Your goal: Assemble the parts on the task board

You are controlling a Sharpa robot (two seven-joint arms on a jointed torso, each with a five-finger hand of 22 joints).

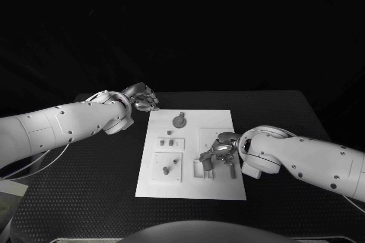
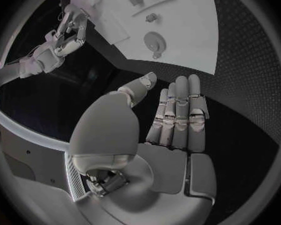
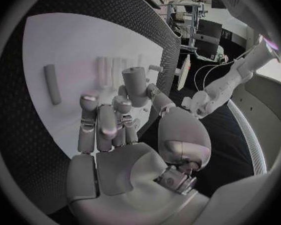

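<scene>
Two hands, one working at the task board (image 1: 190, 190).
Right hand (image 1: 219, 152) pinches a short cylindrical part (image 3: 135, 85) lower right; tilted insertion could jam. Left hand (image 1: 141, 98) hovers released, upper left.

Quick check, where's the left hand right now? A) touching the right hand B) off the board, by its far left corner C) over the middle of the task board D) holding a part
B: the left hand hovers over the black table beside the task board, fingers empty.

Left robot hand (image 2: 172, 130) partly open, fingers bent and together; right robot hand (image 3: 125, 135) with fingers curled inward.
</scene>
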